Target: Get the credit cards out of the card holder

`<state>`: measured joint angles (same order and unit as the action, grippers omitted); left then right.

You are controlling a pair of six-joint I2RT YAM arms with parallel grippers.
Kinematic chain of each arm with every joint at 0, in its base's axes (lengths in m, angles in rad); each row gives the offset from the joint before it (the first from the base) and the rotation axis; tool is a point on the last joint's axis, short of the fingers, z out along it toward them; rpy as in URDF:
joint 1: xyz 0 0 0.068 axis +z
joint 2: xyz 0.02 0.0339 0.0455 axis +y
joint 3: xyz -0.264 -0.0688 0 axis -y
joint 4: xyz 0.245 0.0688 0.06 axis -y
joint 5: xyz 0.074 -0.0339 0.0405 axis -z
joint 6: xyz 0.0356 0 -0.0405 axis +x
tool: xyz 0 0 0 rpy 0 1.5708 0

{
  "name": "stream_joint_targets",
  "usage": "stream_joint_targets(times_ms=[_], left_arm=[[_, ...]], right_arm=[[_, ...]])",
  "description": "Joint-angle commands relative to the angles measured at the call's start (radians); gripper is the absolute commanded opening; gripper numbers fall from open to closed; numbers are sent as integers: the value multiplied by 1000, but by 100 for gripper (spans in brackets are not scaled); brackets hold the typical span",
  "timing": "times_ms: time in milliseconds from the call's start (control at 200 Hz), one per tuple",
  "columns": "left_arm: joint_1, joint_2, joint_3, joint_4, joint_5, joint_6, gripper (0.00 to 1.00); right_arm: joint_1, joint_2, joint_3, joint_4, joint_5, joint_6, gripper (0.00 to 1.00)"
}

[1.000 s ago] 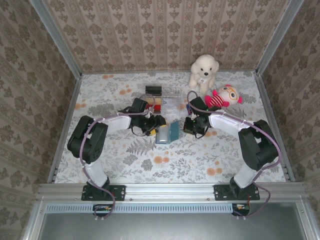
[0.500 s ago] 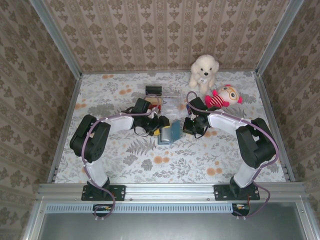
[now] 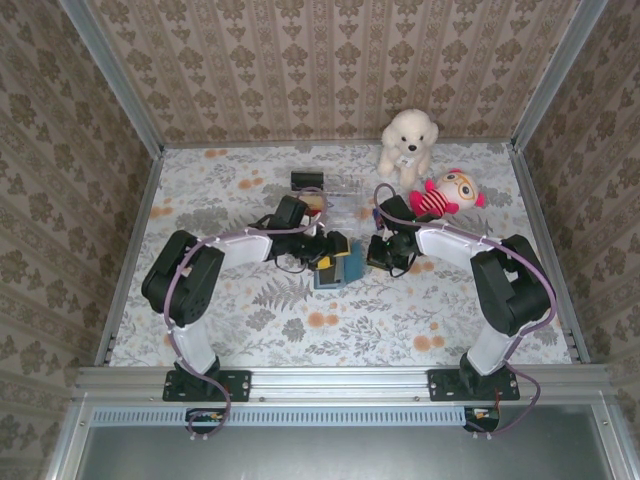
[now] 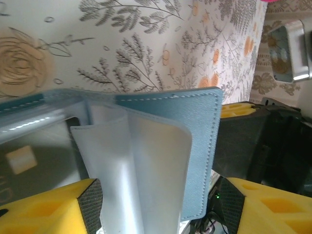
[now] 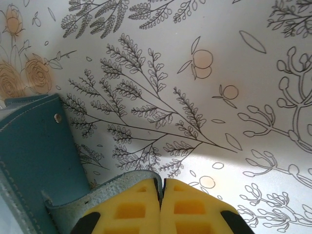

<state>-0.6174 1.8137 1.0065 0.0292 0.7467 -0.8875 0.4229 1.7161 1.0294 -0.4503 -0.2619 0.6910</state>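
Top cam high overhead facing down on whole table [image 3: 300,330]; both wrist cams v. close, sharing card holder [image 4: 195,146]

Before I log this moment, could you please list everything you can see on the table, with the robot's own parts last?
teal leather card holder: one, teal, open at mid-table between the grippers
clear plastic sleeves: several, see-through, fanned out of the holder
dark credit card: one, dark with a pale chip, inside a sleeve
white plush dog: one, white, far edge
plush doll: one, red and pink, near the dog
small black box: one, black, far middle
clear plastic box: one, see-through, beside the black box
floral tablecloth: one, pale with orange flowers, covering the table
left gripper: one, yellow pads, open around the sleeves
right gripper: one, yellow pads, shut at the holder's edge
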Motion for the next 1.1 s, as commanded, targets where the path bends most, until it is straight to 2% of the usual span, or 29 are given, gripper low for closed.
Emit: stream_joint_targets(times_ms=[0,145,365,555,650,860,1095], left_arm=[[-17,10,15,94,44,-33,70],[-28,27,30,120,52,-45,71],[-38,55,60,111,54,-30,73],[-44,83,93,127,84,-22,75],[-51,101,118,130,88,-19,76],[-56,137,162,72,57,17,76],[-48,161,197,17,29,63,73]], right_arm=[[-6,-18,-24,24,17,7,12],[-16,-55,-40,48,28,18,23],[-31,-128,-86,107,35,47,29],[-35,-246,-146,153,87,50,44],[-41,-256,-153,137,89,54,48],[-42,-268,-169,141,81,67,48],[-41,-263,-191,159,23,51,34]])
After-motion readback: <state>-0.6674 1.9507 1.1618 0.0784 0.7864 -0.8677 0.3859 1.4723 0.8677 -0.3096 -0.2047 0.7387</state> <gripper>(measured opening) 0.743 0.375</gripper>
